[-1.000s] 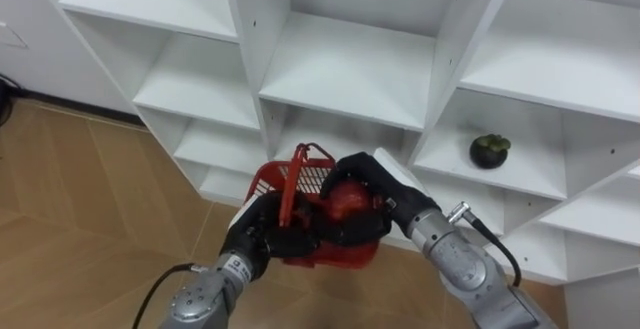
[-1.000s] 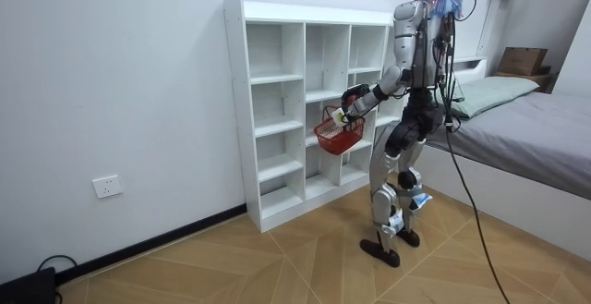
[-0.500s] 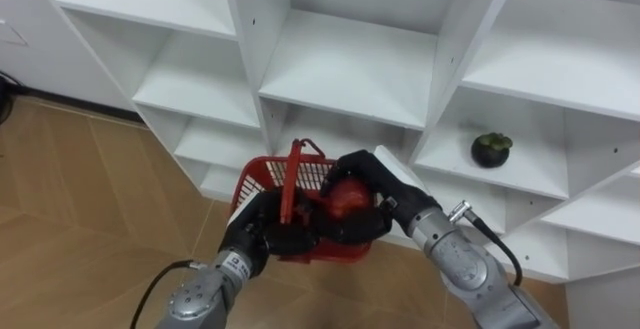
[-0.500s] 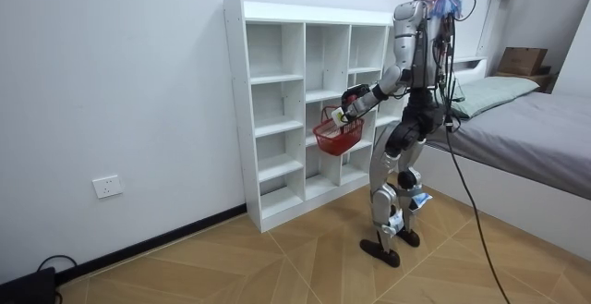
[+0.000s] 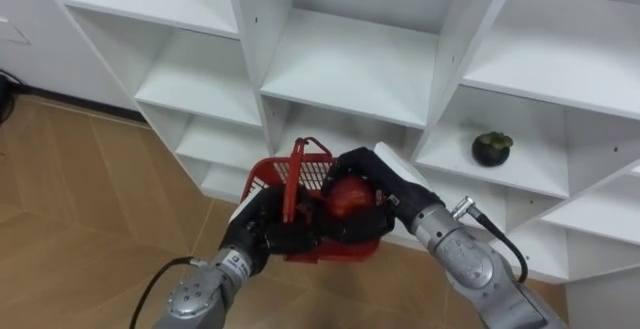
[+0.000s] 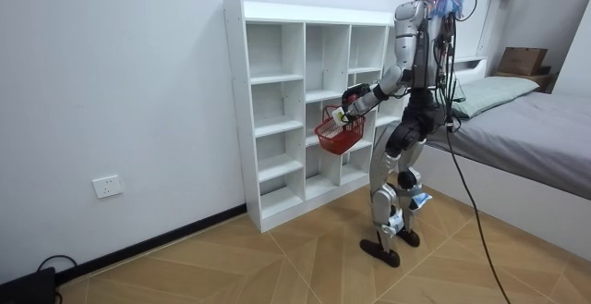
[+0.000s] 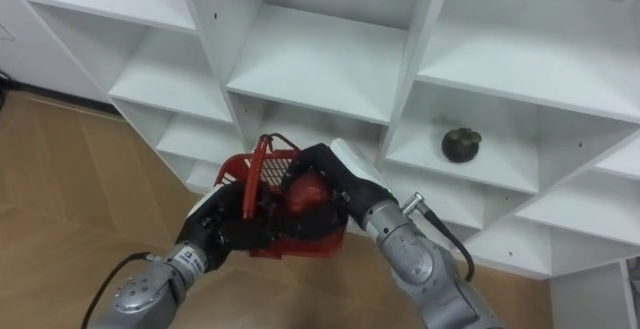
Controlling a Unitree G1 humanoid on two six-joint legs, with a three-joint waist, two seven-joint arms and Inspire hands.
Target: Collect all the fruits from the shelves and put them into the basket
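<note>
While R hand [image 5: 368, 181] grips red fruit [image 5: 347, 198] at basket [image 5: 312, 173], mangosteen [image 5: 491, 148] sits shelved.

We see the closet [image 5: 350, 64] in smooth, faintly sheeny white board, the floor [image 5: 90, 189] below it satin wood. Before the closet the basket [image 5: 313, 175] is red plastic lattice, its red fruit [image 5: 347, 197] glossy; the shelved dark fruit [image 5: 491, 148] looks matt.

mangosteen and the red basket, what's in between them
In the left eye view: the right robot hand, curled round a red fruit at the basket, and the closet's white upright divider. Around the mangosteen the shelf board is bare.
</note>
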